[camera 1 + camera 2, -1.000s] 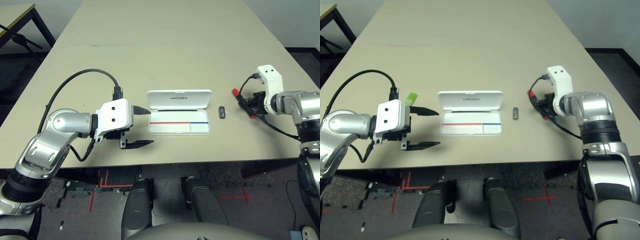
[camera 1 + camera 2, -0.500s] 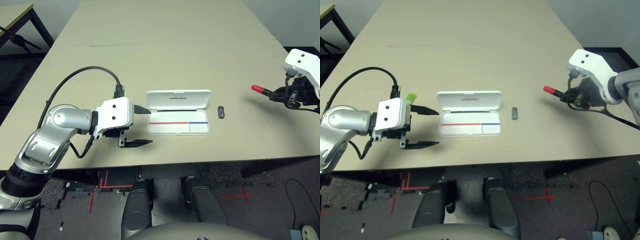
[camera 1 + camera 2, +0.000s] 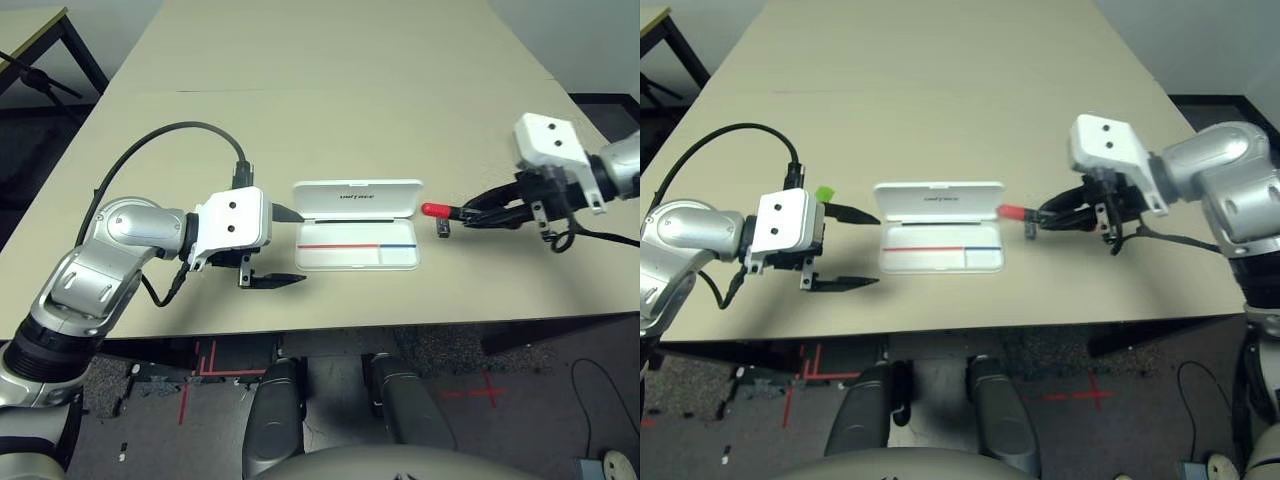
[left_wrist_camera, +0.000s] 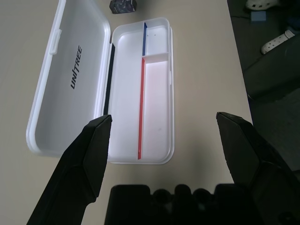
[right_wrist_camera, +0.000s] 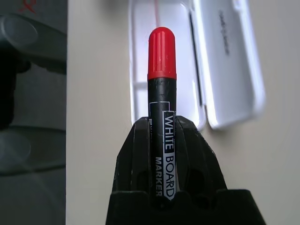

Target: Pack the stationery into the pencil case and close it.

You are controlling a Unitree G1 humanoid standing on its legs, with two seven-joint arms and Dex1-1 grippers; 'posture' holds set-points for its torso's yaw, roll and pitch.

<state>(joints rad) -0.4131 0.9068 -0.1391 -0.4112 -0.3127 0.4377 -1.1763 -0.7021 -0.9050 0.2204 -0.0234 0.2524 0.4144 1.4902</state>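
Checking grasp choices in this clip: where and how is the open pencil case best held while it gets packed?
Probably by the near outer wall of its base, the left tool coming from the robot's left. The lid stands open along the far edge, leaving the near wall free.

Left hand (image 4: 164, 122) wide open, right hand (image 5: 162, 124) nearly closed.

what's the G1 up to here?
It's packing a pencil case. The right gripper holds the red-capped marker by the open white case, which has nothing packed in it. The left gripper stands open beside the case. The small dark block and green item are still outside.
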